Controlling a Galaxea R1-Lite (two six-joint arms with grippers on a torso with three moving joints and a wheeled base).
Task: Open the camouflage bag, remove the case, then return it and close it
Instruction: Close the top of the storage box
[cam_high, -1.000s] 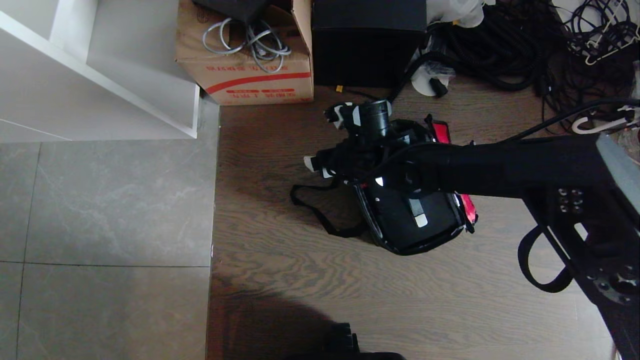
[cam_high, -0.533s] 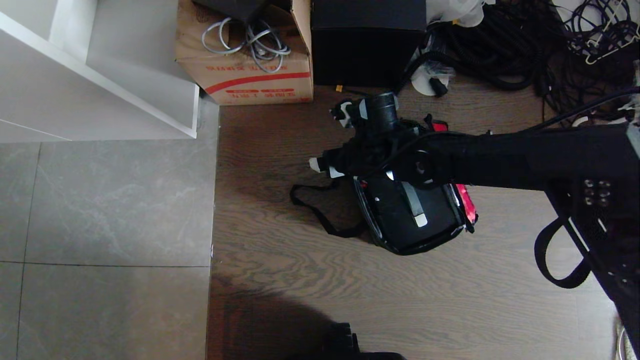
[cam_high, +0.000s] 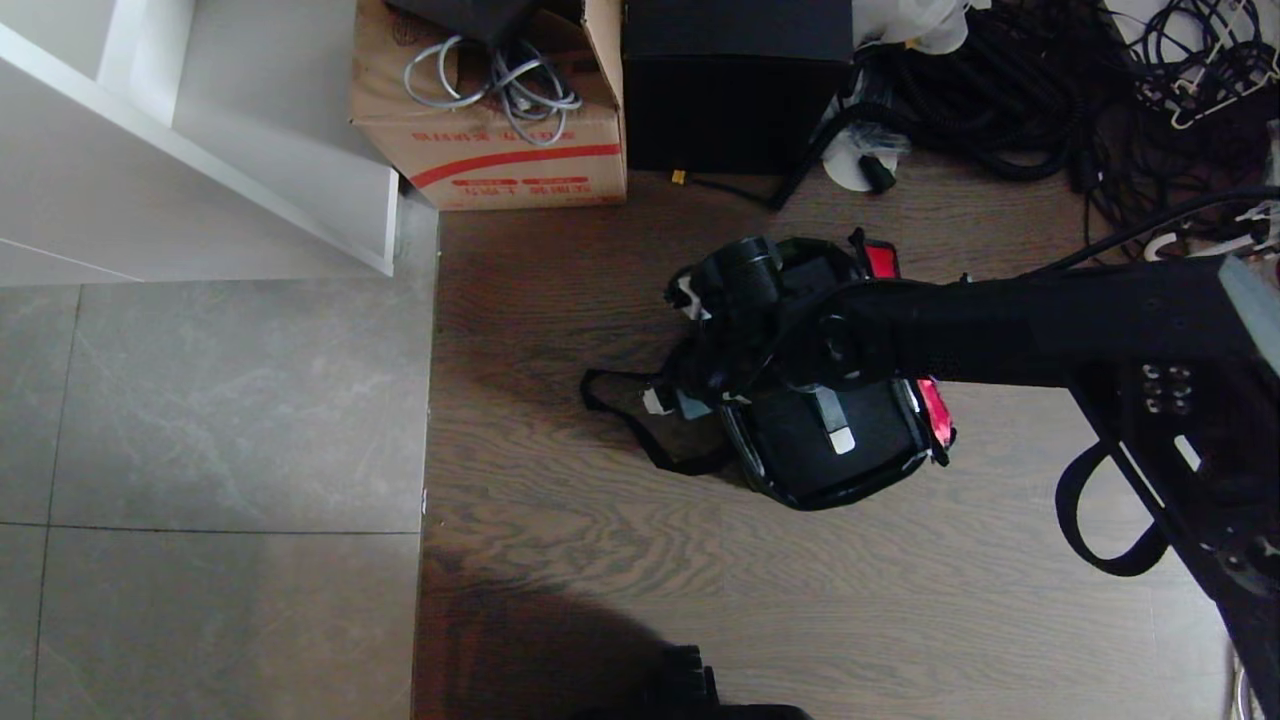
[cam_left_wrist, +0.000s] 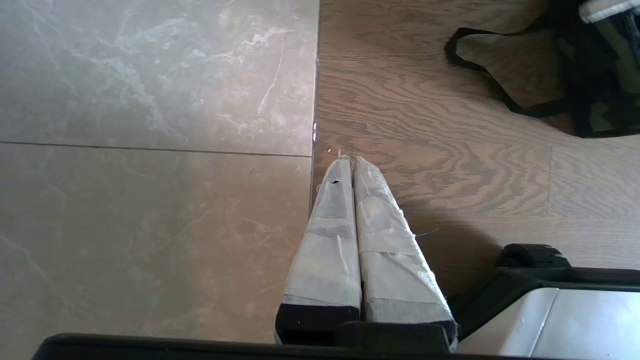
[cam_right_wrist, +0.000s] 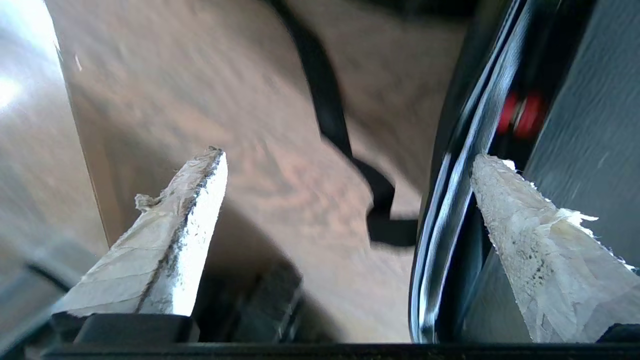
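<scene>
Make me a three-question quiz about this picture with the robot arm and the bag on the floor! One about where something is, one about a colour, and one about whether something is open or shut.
1. Where does the camouflage bag lie?
A. on the wooden floor
B. on the grey tiles
C. inside the cardboard box

2. What colour is the stripe on the cardboard box?
A. blue
B. red
C. green

3. How are the fingers of the right gripper?
A. pressed together
B. spread wide apart
C. closed on a cable

Answers:
1. A, the bag sits on brown wood floor, right of the grey tiles.
2. B, a curved red band runs across the box's front.
3. B, the right wrist view shows a wide gap between the two fingers, one over the floor and one beside the bag's edge.
</scene>
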